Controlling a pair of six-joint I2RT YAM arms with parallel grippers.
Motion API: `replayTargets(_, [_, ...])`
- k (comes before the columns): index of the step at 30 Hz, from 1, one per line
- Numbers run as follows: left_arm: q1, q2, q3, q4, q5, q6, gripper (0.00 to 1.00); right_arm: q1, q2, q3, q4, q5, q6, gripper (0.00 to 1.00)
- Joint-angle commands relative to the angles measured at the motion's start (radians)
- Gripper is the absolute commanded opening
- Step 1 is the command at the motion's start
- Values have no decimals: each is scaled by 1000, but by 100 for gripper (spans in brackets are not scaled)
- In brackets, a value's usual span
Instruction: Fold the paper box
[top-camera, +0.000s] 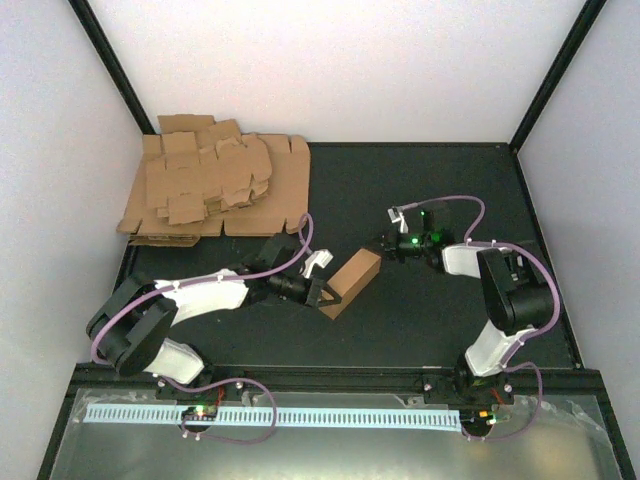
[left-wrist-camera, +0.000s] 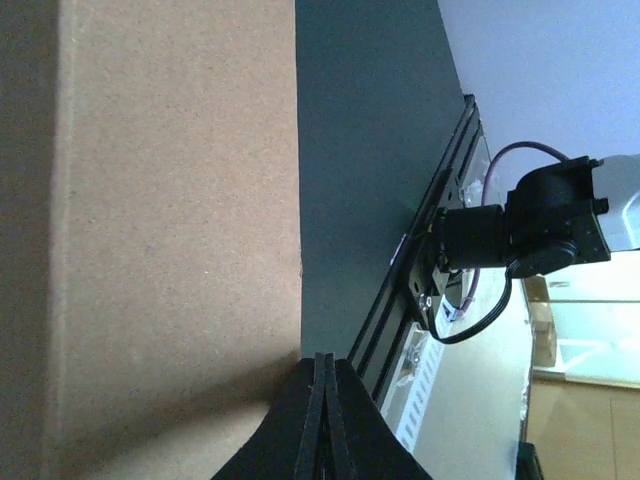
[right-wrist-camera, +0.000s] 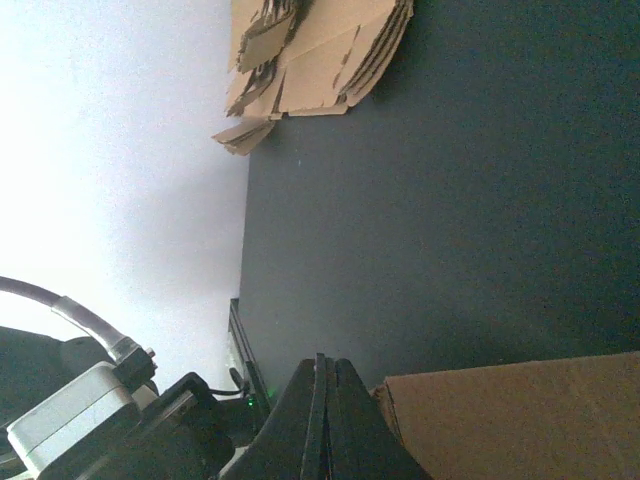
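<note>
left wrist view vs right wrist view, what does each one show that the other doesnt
Only the left wrist view shows the paper box as a broad brown face filling its left side, plus the right arm at the table's railed edge. Only the right wrist view shows the pile of cardboard sheets by the white wall, and just one end of the box. Both show the black table, the box, and closed fingers at bottom centre: left fingers, right fingers.

Plain brown paper box (top-camera: 350, 282) — black table (top-camera: 430, 325).
</note>
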Motion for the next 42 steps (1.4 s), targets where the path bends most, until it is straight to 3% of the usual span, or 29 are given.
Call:
replayTargets(1, [0, 8, 4, -73, -60, 20, 1, -4, 54, -22, 13, 32, 1, 2])
replayTargets(12, [-2, 7, 10, -73, -60, 19, 2, -9, -133, 30, -149, 43, -55, 2])
replayTargets(23, [-6, -8, 22, -82, -62, 15, 2, -9, 30, -18, -71, 67, -58, 2])
replayTargets(30, [2, -42, 110, -92, -42, 1, 15, -10, -17, -14, -112, 91, -82, 2])
replayTargets(34, [8, -65, 154, -107, -37, -5, 17, -8, -67, 5, -139, 80, -84, 2])
replayTargets(42, [33, -41, 101, -93, -31, 20, 2, -9, -81, 24, -98, 46, -51, 2])
